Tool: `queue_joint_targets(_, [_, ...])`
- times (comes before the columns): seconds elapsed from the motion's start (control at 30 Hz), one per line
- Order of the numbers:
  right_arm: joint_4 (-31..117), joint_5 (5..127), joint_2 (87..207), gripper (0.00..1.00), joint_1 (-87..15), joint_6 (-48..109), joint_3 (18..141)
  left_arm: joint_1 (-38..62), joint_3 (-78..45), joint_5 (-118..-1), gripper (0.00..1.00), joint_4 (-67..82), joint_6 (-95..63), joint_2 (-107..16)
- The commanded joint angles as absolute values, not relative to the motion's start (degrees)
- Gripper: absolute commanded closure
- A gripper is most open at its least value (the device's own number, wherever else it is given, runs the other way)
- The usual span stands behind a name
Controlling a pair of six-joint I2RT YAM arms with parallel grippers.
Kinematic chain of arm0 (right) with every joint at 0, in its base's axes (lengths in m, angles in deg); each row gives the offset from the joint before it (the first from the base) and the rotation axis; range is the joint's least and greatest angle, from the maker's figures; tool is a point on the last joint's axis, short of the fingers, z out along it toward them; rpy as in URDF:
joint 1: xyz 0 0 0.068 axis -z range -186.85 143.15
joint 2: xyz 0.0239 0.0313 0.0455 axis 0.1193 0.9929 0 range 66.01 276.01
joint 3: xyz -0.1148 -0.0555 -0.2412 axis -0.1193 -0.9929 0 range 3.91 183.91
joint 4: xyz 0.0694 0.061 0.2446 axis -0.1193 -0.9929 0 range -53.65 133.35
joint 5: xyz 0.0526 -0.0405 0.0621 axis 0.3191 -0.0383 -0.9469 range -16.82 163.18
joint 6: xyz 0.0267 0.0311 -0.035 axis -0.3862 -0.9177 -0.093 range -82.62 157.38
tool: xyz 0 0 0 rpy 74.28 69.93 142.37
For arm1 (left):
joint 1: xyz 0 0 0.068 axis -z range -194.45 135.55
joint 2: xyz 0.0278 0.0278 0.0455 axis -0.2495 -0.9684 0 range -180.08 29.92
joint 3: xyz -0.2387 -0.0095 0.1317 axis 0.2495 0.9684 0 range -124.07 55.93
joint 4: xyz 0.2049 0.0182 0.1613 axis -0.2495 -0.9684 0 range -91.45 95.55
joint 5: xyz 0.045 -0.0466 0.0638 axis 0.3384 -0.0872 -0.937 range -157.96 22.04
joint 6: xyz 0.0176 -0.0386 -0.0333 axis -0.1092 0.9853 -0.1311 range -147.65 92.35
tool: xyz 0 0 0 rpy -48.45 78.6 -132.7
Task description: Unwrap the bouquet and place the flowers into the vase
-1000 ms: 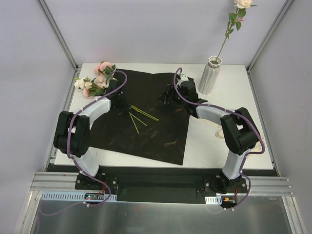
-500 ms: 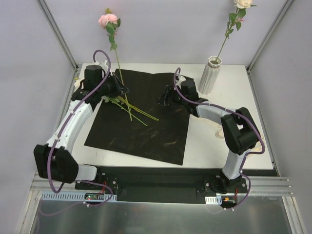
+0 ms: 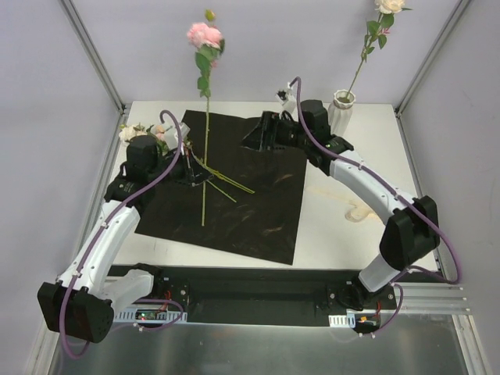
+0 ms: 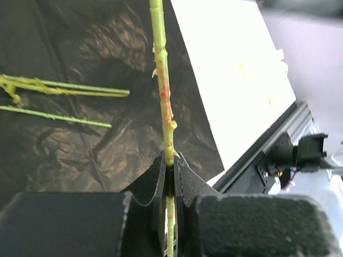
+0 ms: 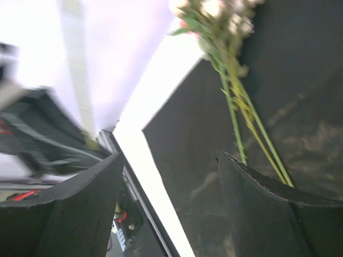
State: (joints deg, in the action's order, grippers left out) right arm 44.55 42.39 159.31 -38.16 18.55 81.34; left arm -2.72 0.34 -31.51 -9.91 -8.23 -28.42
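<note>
My left gripper (image 3: pixel 193 169) (image 4: pixel 170 159) is shut on the thin green stem (image 4: pixel 163 80) of a pink rose (image 3: pixel 205 34), which stands upright over the black wrapping sheet (image 3: pixel 250 207). The other flowers (image 3: pixel 144 133) (image 5: pixel 217 13) lie at the sheet's back left, their stems (image 3: pixel 228 184) (image 5: pixel 241 112) trailing across it. My right gripper (image 3: pixel 251 139) (image 5: pixel 169 184) hovers open over the sheet's back edge, just right of the held rose, with nothing between its fingers. The white ribbed vase (image 3: pixel 341 113) stands at the back right and holds one cream rose (image 3: pixel 389 6).
A cream ribbon (image 3: pixel 355 209) lies on the white table (image 3: pixel 379 151) right of the sheet. Metal frame posts (image 3: pixel 94 55) rise at the back corners. Two loose stems (image 4: pixel 64 88) reach across the sheet to the right of the held one.
The left arm has swung the pink rose right and towards the middle, upright over the sheet. The right arm has lifted and reached back left towards it, jaws wider.
</note>
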Motion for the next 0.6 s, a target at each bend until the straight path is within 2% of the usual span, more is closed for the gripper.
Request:
queue_joint_targets(0.0, [42.39,39.95,155.05,0.26,-42.43,17.69,89.16,-0.3,4.06,-28.32,1.0,-5.7,-11.3,-26.33])
queue_joint_targets(0.17, [40.37,42.68,156.71,0.25,-44.38,18.31,93.37,1.54,6.71,-27.54,1.0,-3.15,-11.13,-25.36])
queue_joint_targets(0.33, [38.61,43.56,159.09,0.37,-44.73,16.64,95.67,1.99,8.82,-26.65,1.0,-1.92,-11.31,-24.04])
queue_joint_targets(0.57, [37.64,46.19,161.11,0.37,-45.26,15.76,98.04,2.6,11.28,-25.07,1.0,0.37,-10.34,-22.81])
